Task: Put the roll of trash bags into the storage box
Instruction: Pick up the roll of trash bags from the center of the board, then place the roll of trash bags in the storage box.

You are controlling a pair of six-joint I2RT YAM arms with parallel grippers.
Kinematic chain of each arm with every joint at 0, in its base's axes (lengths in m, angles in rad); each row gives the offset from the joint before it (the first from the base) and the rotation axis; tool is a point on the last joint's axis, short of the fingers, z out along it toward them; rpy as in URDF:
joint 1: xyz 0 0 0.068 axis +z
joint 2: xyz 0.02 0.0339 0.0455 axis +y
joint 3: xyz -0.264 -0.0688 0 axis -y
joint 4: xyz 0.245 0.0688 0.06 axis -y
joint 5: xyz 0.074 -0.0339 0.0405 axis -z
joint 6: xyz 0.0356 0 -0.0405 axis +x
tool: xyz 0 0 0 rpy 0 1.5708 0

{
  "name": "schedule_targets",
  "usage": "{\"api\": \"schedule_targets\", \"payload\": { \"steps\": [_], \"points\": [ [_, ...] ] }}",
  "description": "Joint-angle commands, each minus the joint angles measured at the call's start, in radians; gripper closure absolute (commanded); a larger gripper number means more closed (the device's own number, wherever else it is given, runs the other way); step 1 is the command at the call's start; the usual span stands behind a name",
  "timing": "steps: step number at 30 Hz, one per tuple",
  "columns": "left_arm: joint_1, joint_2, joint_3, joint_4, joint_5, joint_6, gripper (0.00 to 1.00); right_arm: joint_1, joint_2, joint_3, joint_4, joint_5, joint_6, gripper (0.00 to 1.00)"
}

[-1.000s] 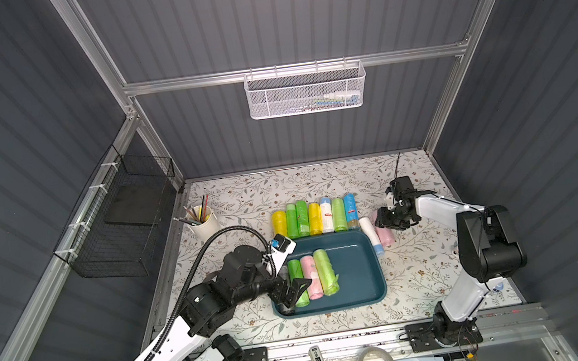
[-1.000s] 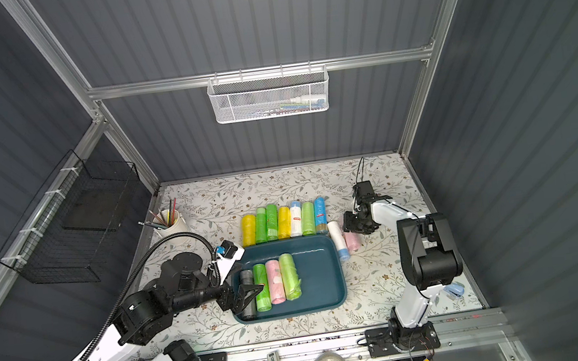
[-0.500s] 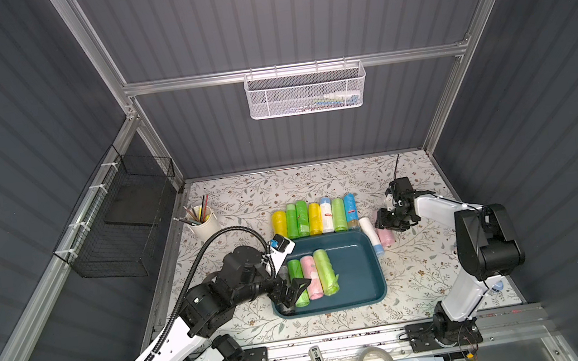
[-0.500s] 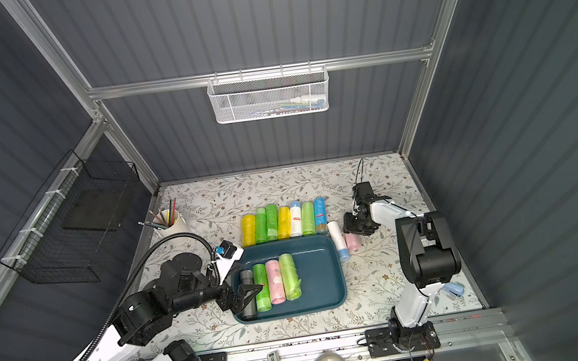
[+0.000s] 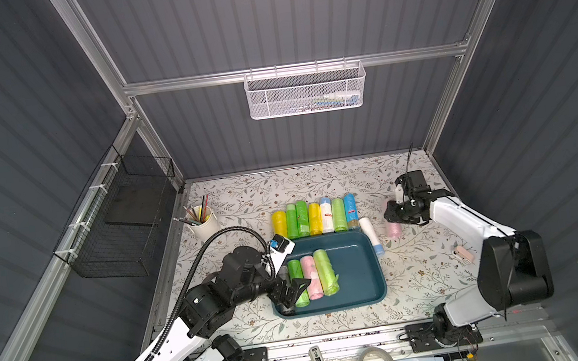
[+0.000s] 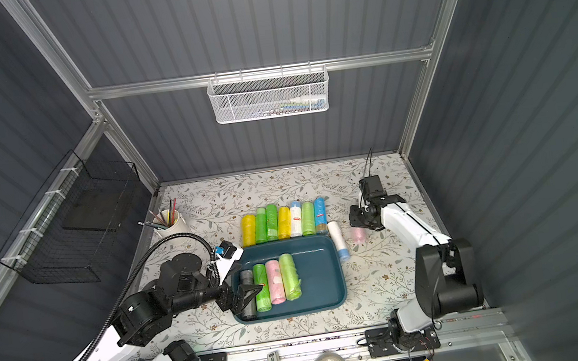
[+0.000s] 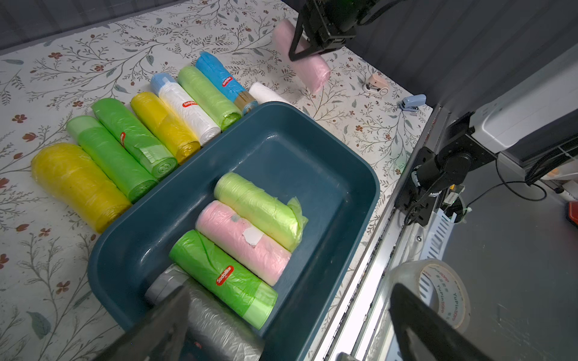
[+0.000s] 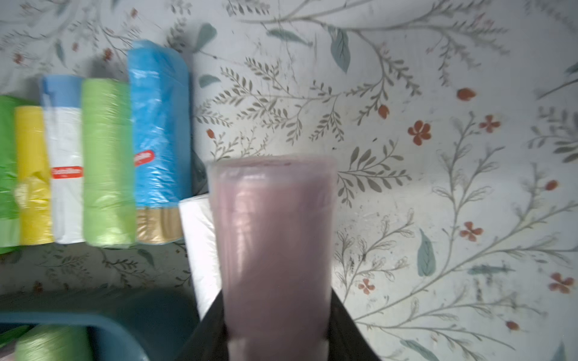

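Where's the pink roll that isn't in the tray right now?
In both top views the pink roll is right of the tray, clamped in the right gripper, just past the white roll lying along the tray's right edge.

On the back rail you have a white mesh basket with a few small items inside, too small to name. On the left wall you have a black wire basket. A cup of pencils stands on the left side of the floral mat, near the wire basket. By the mat's right edge you can see a pink stapler and a blue stapler near each other, and past the front rail a tape roll lies flat.
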Motion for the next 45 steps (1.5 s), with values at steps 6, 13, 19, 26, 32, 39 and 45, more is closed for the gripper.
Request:
{"api": "schedule_targets", "payload": {
  "steps": [6, 13, 19, 26, 32, 39, 45],
  "points": [
    [0.007, -0.009, -0.015, -0.015, 0.012, -0.011, 0.00, 0.027, -0.189, -0.040, -0.006, -0.291, 0.046, 0.60],
    [0.008, -0.010, -0.017, -0.019, 0.011, -0.015, 0.00, 0.138, -0.299, -0.131, 0.054, -0.364, 0.146, 0.60],
    [0.007, -0.018, -0.018, -0.020, 0.008, -0.016, 0.00, 0.256, -0.320, -0.199, 0.110, -0.391, 0.228, 0.60],
    [0.007, 0.005, -0.017, -0.037, -0.015, -0.022, 0.00, 0.357, -0.309, -0.293, 0.219, -0.381, 0.321, 0.59],
    [0.007, 0.007, -0.018, -0.035, -0.004, -0.021, 0.00, 0.422, -0.269, -0.339, 0.300, -0.370, 0.372, 0.60],
    [0.007, 0.011, -0.016, -0.038, 0.000, -0.019, 0.00, 0.456, -0.234, -0.397, 0.380, -0.366, 0.426, 0.60],
    [0.007, 0.009, -0.017, -0.038, 0.003, -0.019, 0.00, 0.480, -0.204, -0.426, 0.435, -0.356, 0.457, 0.60]
  ]
}}
